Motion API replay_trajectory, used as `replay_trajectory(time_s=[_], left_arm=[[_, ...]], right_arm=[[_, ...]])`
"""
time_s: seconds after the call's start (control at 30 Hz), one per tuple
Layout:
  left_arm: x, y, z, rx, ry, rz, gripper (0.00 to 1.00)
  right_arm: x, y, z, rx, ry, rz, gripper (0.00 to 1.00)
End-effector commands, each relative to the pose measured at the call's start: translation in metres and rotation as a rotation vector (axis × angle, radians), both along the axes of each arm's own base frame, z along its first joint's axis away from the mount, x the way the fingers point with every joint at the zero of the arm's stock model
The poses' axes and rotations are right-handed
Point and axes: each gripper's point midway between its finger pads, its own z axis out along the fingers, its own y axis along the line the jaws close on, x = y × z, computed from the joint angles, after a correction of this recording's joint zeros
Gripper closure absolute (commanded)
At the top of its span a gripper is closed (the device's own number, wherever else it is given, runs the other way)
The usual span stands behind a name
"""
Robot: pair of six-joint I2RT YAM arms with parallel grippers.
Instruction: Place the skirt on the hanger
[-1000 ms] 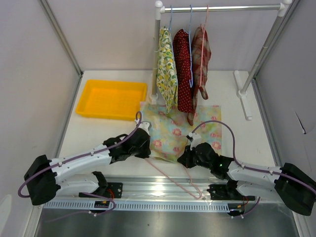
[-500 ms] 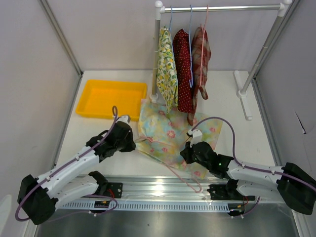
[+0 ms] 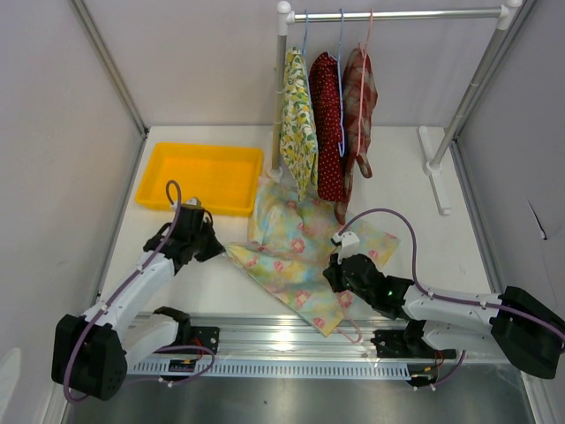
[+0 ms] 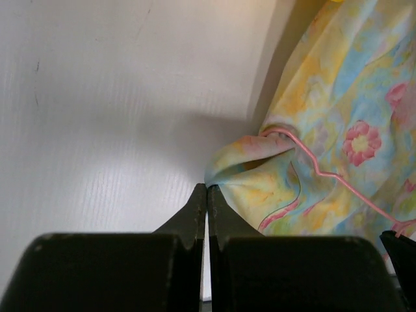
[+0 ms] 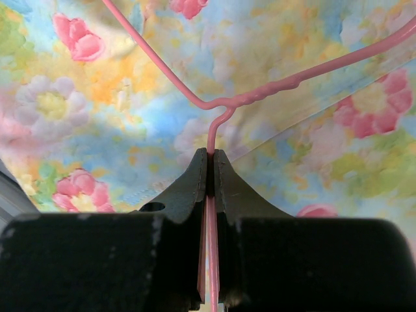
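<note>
white table (image 3: pixel 212 284) | yellow tray (image 3: pixel 201 209) sits at 10 o'clock | floral skirt (image 3: pixel 296 252) sprawls mid-table toward 6 | rack foot (image 3: pixel 439 190) at 2 o'clock, well apart from tray

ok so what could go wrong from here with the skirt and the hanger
The left gripper pinches only the tip of the pastel floral fabric skirt, so a harder pull could slip it free. The right gripper clamps just the thin neck of the pink wire hanger, which could twist in its grip.
</note>
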Motion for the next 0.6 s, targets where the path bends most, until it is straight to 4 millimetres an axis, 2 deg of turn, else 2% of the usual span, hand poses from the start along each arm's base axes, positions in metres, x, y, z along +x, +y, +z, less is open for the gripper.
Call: replay_trajectory(time_s=[0.0,0.07,0.13,0.23,0.27,0.3,0.33,0.37,0.4,0.47,0.5,0.53,0.57], left_arm=[[0.018,0.001,0.012,-0.027,-0.049,0.031,1.0],[0.018,0.003,0.011,-0.025,-0.051,0.044,1.0],[0.017,-0.002,0.008,-0.048,-0.051,0.03,0.96],[0.009,-0.013,0.01,-0.073,-0.064,-0.014,0.69],[0.008,-0.015,0.019,-0.076,-0.103,-0.024,0.52],[0.002,-0.019,0.022,-0.064,-0.115,-0.045,0.47],[-0.001,-0.022,0.025,-0.06,-0.131,-0.061,0.44],[-0.009,-0.035,0.033,-0.075,-0.152,-0.113,0.4],[-0.01,-0.033,0.034,-0.041,-0.169,-0.1,0.39],[-0.02,-0.047,0.035,-0.043,-0.17,-0.136,0.38],[-0.032,-0.067,0.035,-0.056,-0.172,-0.217,0.38],[-0.037,-0.075,0.031,-0.048,-0.17,-0.232,0.39],[-0.049,-0.096,0.03,-0.069,-0.172,-0.295,0.41]], right_arm=[[0.012,0.0,0.015,-0.006,-0.065,-0.033,1.0],[0.014,-0.001,0.017,-0.005,-0.069,-0.047,1.0],[0.015,0.004,0.022,0.006,-0.075,-0.038,1.0],[0.015,0.009,0.024,0.007,-0.075,-0.02,1.0],[0.013,0.01,0.023,0.005,-0.072,-0.01,1.0],[0.013,0.011,0.022,0.004,-0.071,-0.009,1.0],[0.01,0.012,0.021,-0.001,-0.068,0.0,1.0],[0.009,0.012,0.019,-0.006,-0.068,0.001,1.0],[0.008,0.012,0.019,-0.008,-0.067,0.002,1.0],[0.009,0.012,0.02,-0.011,-0.073,-0.007,1.0],[0.01,0.012,0.02,-0.011,-0.075,-0.01,1.0],[0.01,0.012,0.021,-0.012,-0.079,-0.011,1.0],[0.012,0.011,0.02,-0.019,-0.082,-0.017,1.0]])
